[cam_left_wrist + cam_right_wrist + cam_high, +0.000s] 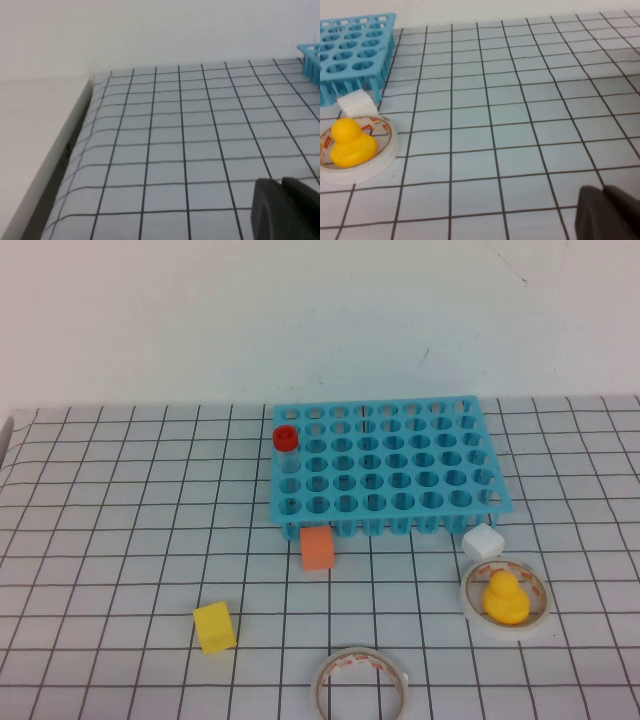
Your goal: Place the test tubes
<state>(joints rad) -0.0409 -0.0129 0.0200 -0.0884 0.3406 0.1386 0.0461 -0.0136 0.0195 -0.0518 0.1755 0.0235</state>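
far from clenched left fingers (267,210) and clenched right fingers (592,212): test tube (286,443) in rack (497,495)

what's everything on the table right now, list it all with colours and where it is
test tube rack: 1, blue, far centre of the mat
test tube: 1, clear with red cap, upright in the rack's left column
orange cube: 1, orange, just in front of the rack
yellow cube: 1, yellow, near left
white cube: 1, white, by the rack's near right corner
duck: 1, yellow, inside a tape roll
tape rolls: 2, white, near right and near edge
grid mat: 1, white with black lines
left gripper: shut, over bare mat
right gripper: shut, over bare mat
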